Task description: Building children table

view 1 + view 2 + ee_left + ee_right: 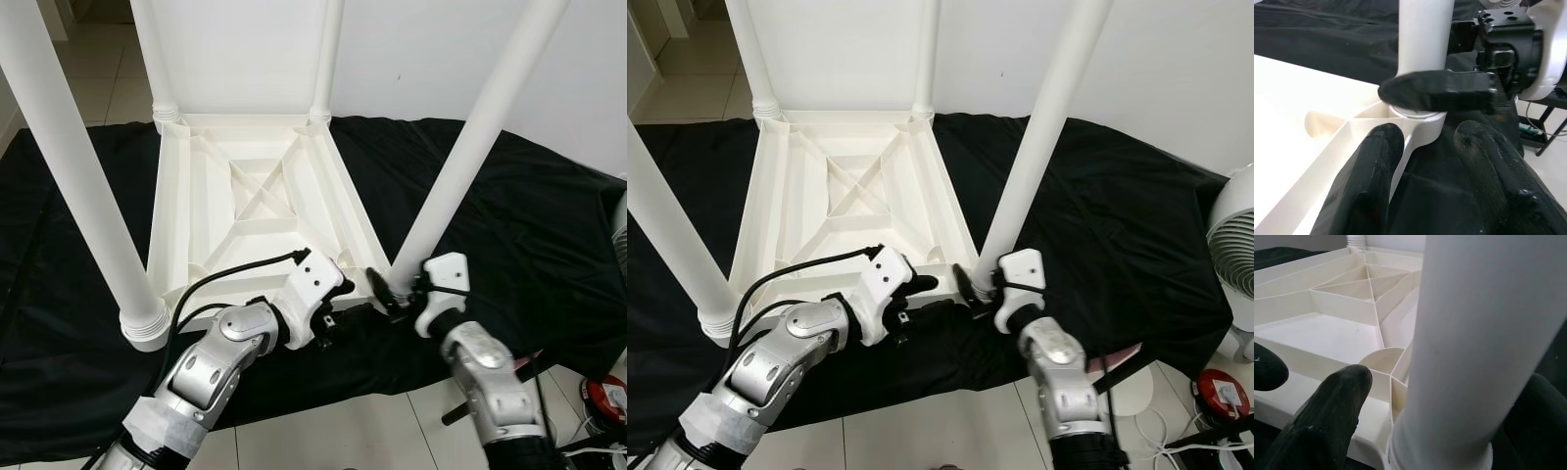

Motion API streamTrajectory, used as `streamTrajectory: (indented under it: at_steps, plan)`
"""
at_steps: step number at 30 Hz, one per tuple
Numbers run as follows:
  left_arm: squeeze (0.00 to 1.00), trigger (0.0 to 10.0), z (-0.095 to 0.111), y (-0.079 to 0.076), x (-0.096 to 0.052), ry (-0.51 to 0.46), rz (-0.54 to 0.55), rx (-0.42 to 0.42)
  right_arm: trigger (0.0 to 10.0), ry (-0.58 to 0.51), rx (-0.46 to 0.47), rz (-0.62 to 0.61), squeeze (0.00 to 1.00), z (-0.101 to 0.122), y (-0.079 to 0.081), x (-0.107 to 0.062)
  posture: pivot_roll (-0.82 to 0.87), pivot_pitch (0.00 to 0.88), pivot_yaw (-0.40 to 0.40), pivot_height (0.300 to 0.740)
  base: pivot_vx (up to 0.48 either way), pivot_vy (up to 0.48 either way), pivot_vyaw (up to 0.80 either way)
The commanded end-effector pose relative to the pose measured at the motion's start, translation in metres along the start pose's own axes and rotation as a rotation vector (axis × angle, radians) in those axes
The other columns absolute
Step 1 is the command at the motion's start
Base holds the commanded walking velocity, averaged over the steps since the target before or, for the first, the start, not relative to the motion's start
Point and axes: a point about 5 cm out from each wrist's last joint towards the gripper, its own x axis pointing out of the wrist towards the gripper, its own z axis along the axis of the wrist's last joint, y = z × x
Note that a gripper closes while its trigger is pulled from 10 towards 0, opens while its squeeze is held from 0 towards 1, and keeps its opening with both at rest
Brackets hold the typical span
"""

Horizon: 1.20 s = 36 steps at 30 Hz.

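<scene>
Right gripper open around a table leg at its socket

Your right gripper (pixel 400 291) stands open around the near-right leg (pixel 468 147) at its base; the right wrist view shows fingers (pixel 1327 416) either side. Your left gripper (pixel 343 311), fingers parted, sits beside the corner. The upturned white tabletop (pixel 245 206) rests on black cloth (pixel 529 215), four legs fitted.

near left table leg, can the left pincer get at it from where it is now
Probably not without shifting: the left pincer sits at the near right leg, and the near left leg stands off to its side, though nothing blocks the way.
</scene>
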Motion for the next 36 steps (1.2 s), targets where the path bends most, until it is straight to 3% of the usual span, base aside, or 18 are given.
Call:
streamTrajectory:
  at_steps: [1, 7, 13, 14, 16, 17, 19, 20, 33, 34, 36]
  plan:
    - [0.00, 10.0, 0.003, 0.001, 0.000, -0.006, -0.006, 0.015, 10.0, 0.000, -0.057, 0.054, 0.00, 0.001, -0.006, 0.000, 0.02, 0.025, -0.052, 0.740, 0.000, 0.000, 0.00]
    - [0.00, 10.0, 0.001, 0.003, 0.000, 0.005, 0.006, 0.027, 10.0, 0.000, -0.091, 0.087, 0.00, 0.003, -0.007, 0.004, 0.02, 0.025, -0.050, 0.740, 0.000, 0.000, 0.00]
    - [0.00, 10.0, 0.003, 0.011, -0.001, 0.013, 0.027, 0.052, 10.0, 0.052, -0.122, 0.234, 0.00, -0.007, 0.004, 0.026, 0.03, 0.018, -0.047, 0.740, 0.000, 0.000, 0.00]
    - [0.00, 10.0, 0.004, 0.014, -0.001, 0.013, 0.031, 0.056, 7.7, 0.059, -0.095, 0.261, 0.00, -0.008, 0.008, 0.029, 0.03, 0.018, -0.047, 0.740, 0.000, 0.000, 0.00]
    - [0.00, 10.0, 0.004, 0.014, -0.001, 0.013, 0.031, 0.056, 7.7, 0.059, -0.095, 0.261, 0.00, -0.008, 0.008, 0.029, 0.03, 0.018, -0.047, 0.740, 0.000, 0.000, 0.00]
    - [0.00, 10.0, 0.005, 0.015, -0.002, 0.012, 0.035, 0.060, 3.5, 0.064, -0.085, 0.289, 0.00, -0.010, 0.010, 0.031, 0.04, 0.016, -0.049, 0.740, 0.000, 0.000, 0.00]
    - [0.00, 10.0, 0.005, 0.016, -0.003, 0.012, 0.037, 0.061, 3.5, 0.067, -0.086, 0.299, 0.00, -0.011, 0.011, 0.032, 0.04, 0.016, -0.049, 0.740, 0.000, 0.000, 0.00]
    - [0.00, 10.0, 0.005, 0.017, -0.004, 0.014, 0.043, 0.063, 0.0, 0.070, -0.079, 0.308, 0.00, -0.013, 0.012, 0.032, 0.05, 0.017, -0.053, 0.740, 0.000, 0.000, 0.00]
    - [0.00, 10.0, 0.004, 0.018, -0.005, 0.014, 0.055, 0.062, 0.0, 0.078, -0.029, 0.327, 0.00, -0.021, 0.012, 0.029, 0.05, 0.025, -0.056, 0.740, 0.000, 0.000, 0.00]
    - [0.00, 10.0, 0.003, 0.018, -0.005, 0.016, 0.054, 0.063, 10.0, 0.077, -0.030, 0.312, 0.00, -0.021, 0.011, 0.029, 0.04, 0.028, -0.055, 0.740, 0.000, 0.000, 0.00]
    - [0.00, 10.0, 0.003, 0.018, -0.005, 0.016, 0.054, 0.063, 10.0, 0.076, -0.032, 0.300, 0.00, -0.021, 0.011, 0.029, 0.04, 0.028, -0.055, 0.740, 0.000, 0.000, 0.00]
